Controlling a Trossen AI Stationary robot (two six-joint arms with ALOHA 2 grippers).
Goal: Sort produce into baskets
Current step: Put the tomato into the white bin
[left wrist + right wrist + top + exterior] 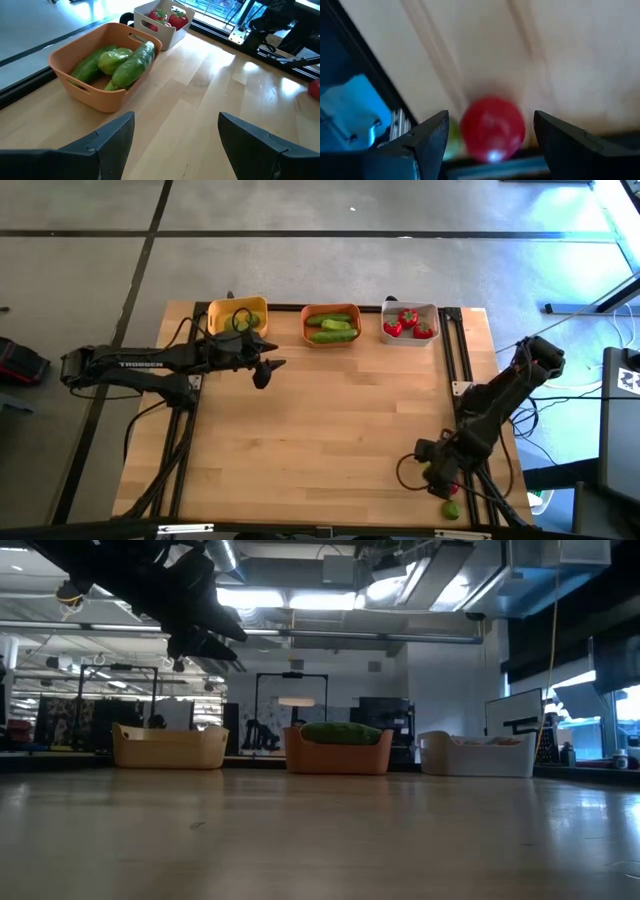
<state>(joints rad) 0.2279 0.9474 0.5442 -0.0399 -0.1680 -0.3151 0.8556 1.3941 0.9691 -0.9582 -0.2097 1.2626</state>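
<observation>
While the left hand [175, 145] hovers open and empty, the right hand [487, 142] — fingers spread — frames a red tomato [492, 129], not gripping.

Cool bluish daylight spills in on the right gripper's [441, 476] side, washing the floor beyond the table [330, 430] pale. In the low view, ceiling lamps glare white and the tabletop nearest the lens is blurred. Ahead of the right gripper, a red tomato [492, 129] is soft, out of focus, with one small highlight.
</observation>
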